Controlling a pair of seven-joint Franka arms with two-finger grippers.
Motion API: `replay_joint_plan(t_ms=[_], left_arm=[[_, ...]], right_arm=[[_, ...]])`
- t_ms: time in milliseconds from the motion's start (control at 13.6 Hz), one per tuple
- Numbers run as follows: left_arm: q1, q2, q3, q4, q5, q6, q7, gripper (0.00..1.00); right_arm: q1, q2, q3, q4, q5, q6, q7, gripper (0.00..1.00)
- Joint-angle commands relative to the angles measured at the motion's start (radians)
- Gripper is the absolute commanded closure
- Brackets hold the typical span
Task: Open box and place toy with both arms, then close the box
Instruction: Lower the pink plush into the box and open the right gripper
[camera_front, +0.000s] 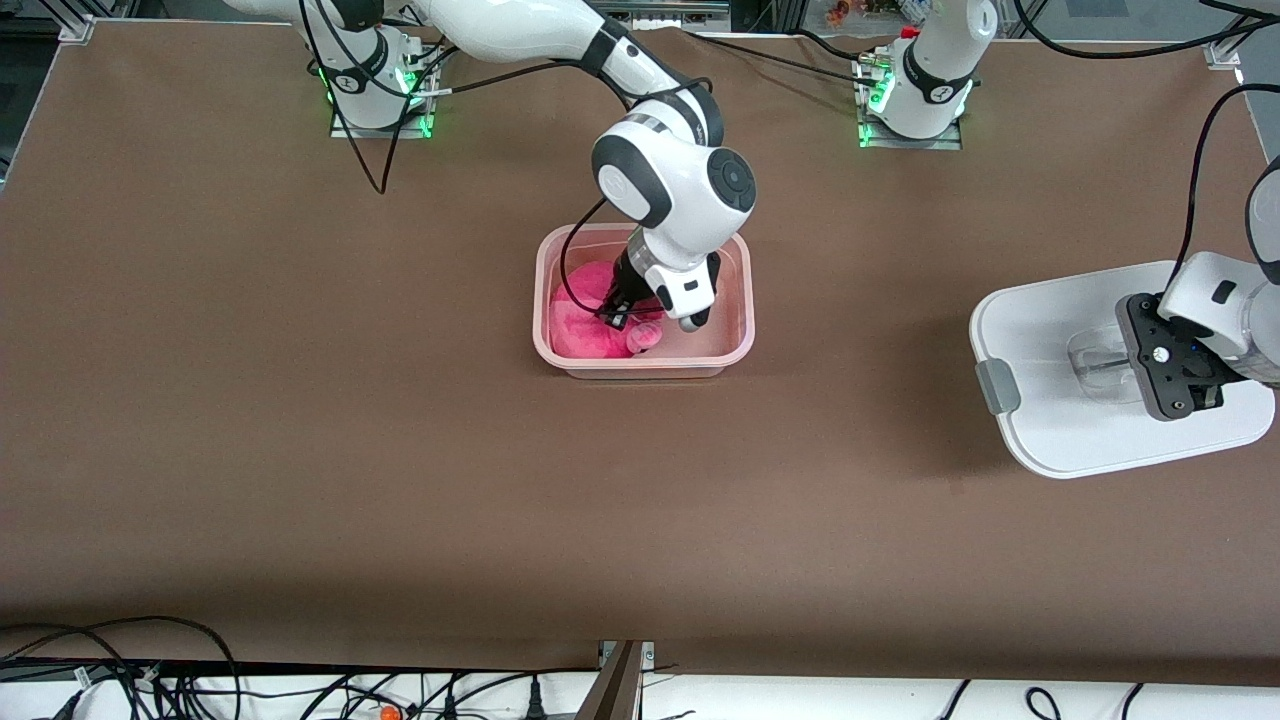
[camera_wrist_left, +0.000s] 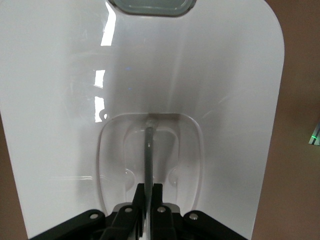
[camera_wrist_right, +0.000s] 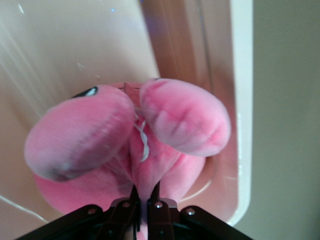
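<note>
Brown table (camera_front: 300, 400); toy (camera_front: 585, 320) in tub (camera_front: 740, 345), under right tool (camera_front: 622, 318).

A robotics lab, probably: two arms' bases (camera_front: 372, 88) bolted at the frame's top onto a brown-covered table (camera_front: 300, 420), green lights glowing, loose cables (camera_front: 150, 670) along the bottom, aluminium framing (camera_front: 70, 20) upper left.

Toy (camera_front: 590, 320): soft fuzzy pink plush cloth. Tub (camera_front: 742, 300): smooth translucent pink plastic. Lid (camera_front: 1040, 330): glossy white plastic, reflections on it, matt grey clip (camera_front: 998, 386), clear plastic handle (camera_wrist_left: 149, 150). Table (camera_front: 300, 400): matt brown covering.
</note>
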Motion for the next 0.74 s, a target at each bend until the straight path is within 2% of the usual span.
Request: replay_joint_plan(t_ms=[0, 74, 294, 441, 662], left_arm=[[0.002, 0.003, -0.007, 0.018, 0.012, -0.019, 0.023, 1.0], [0.002, 0.003, -0.007, 0.018, 0.012, -0.019, 0.023, 1.0], [0.002, 0.003, -0.007, 0.018, 0.013, -0.019, 0.023, 1.0], [0.0, 0.003, -0.008, 0.018, 0.012, -0.019, 0.023, 1.0], [-0.001, 0.002, -0.007, 0.018, 0.01, -0.019, 0.023, 1.0]], right_arm=[[0.055, 0.011, -0.006, -0.001, -0.004, 0.007, 0.093, 0.92], [0.059, 0.011, -0.006, -0.001, -0.004, 0.008, 0.102, 0.01], [0.052, -0.016, -0.018, 0.005, -0.002, 0.013, 0.11, 0.0], [0.03, -0.047, -0.02, 0.012, -0.002, 0.065, 0.11, 0.0], [-0.008, -0.159, -0.034, 0.019, 0.034, 0.079, 0.099, 0.0]])
